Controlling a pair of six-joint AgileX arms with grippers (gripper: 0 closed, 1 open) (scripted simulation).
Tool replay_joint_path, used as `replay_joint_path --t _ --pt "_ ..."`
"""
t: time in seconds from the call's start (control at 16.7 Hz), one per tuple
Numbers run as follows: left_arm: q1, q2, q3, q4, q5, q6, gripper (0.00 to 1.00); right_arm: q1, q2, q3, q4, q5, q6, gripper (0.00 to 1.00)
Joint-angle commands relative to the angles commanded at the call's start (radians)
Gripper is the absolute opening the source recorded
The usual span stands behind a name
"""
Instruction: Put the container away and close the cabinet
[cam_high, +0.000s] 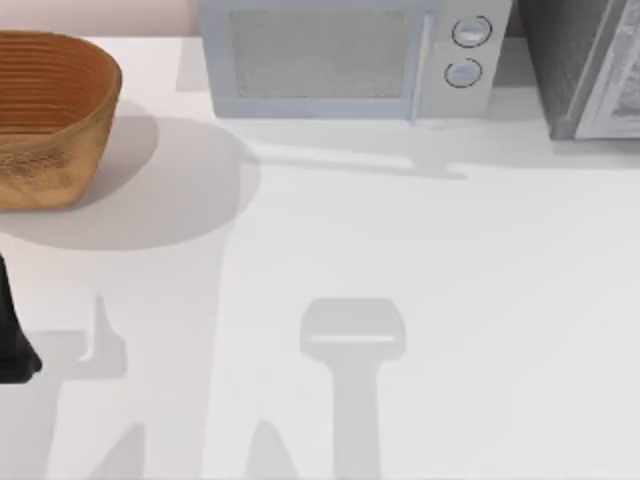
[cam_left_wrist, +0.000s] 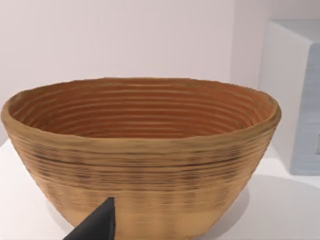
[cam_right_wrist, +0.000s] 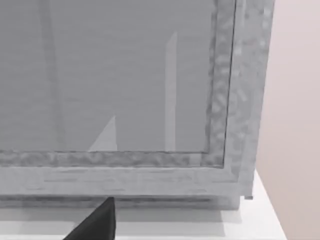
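The container is a woven brown basket (cam_high: 45, 115) standing upright at the table's back left; nothing lies in it (cam_left_wrist: 145, 150). A dark part of my left arm (cam_high: 15, 345) shows at the left edge of the top view, in front of the basket and apart from it. A dark tip of my left gripper (cam_left_wrist: 97, 225) sits low in the left wrist view, facing the basket's side. The grey speckled cabinet (cam_high: 580, 70) stands at the back right. My right gripper's dark tip (cam_right_wrist: 97, 222) faces the cabinet's flat grey front (cam_right_wrist: 125, 90) from close by.
A pale microwave (cam_high: 350, 55) with two round knobs stands at the back middle, between basket and cabinet; its side (cam_left_wrist: 295, 100) shows in the left wrist view. The white tabletop (cam_high: 420, 260) carries only the arms' shadows.
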Motion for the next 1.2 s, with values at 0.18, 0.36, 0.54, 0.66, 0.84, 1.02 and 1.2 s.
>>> replay_joint_path --t 0.18,0.36,0.54,0.66,0.84,1.02,1.2 --pt "0.000 0.000 0.000 0.000 0.000 0.000 1.00 0.004 -0.003 -0.003 -0.004 0.002 0.000 1.00" --pt "0.000 0.000 0.000 0.000 0.000 0.000 1.00 -0.001 -0.006 0.060 -0.068 -0.003 -0.001 1.00" --pt "0.000 0.000 0.000 0.000 0.000 0.000 1.00 -0.012 -0.017 0.206 -0.224 -0.013 -0.001 1.00" --pt "0.000 0.000 0.000 0.000 0.000 0.000 1.00 -0.019 -0.029 0.337 -0.374 -0.019 -0.002 1.00" --pt "0.000 0.000 0.000 0.000 0.000 0.000 1.00 -0.026 -0.060 0.563 -0.650 -0.026 -0.002 1.00" --pt "0.000 0.000 0.000 0.000 0.000 0.000 1.00 -0.030 -0.096 0.805 -0.944 -0.030 -0.002 1.00" --pt "0.000 0.000 0.000 0.000 0.000 0.000 1.00 -0.030 -0.135 1.036 -1.217 -0.030 -0.001 1.00"
